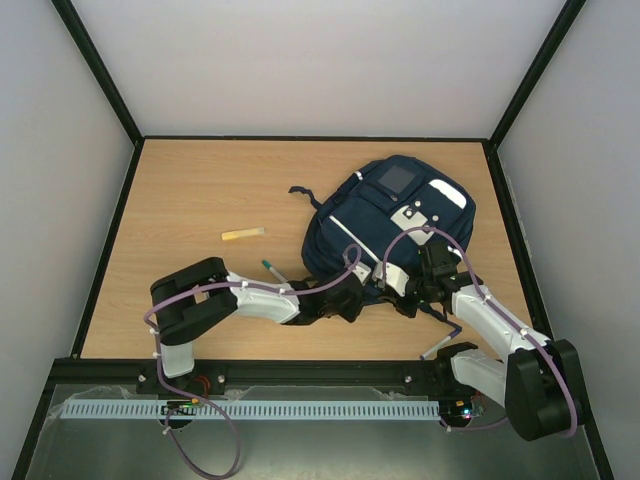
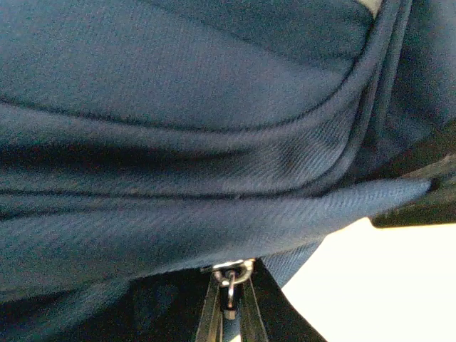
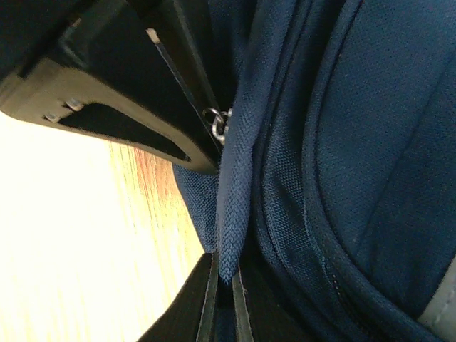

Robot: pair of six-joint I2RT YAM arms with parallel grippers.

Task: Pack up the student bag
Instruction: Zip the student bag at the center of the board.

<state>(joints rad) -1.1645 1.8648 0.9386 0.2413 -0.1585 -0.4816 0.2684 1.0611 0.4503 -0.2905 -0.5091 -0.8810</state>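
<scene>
Backpack work fills the top view: the student bag point(image 1: 385, 225), navy with white stripes, lies flat on the right half of the table point(image 1: 200, 190), its front pockets facing up, and both arms meet at its near edge. The left gripper point(image 1: 352, 298) is pushed against the bag's near left corner and the right gripper point(image 1: 415, 295) sits just beside it on the near right; how far either stands apart cannot be told from up here. A yellow stick point(image 1: 243, 234) and a green-capped pen point(image 1: 272, 268) lie on the wood to the left, apart from the bag. On the left wrist camera, blue fabric covers nearly everything, and that gripper's two fingers are pressed together at the bottom edge, pinching a small metal zip pull point(image 2: 231, 271) between their tips. On the right wrist camera, its own fingers are likewise squeezed close, nipping a narrow fold of the bag's fabric, with the left gripper's dark body and the zip pull just above.
</scene>
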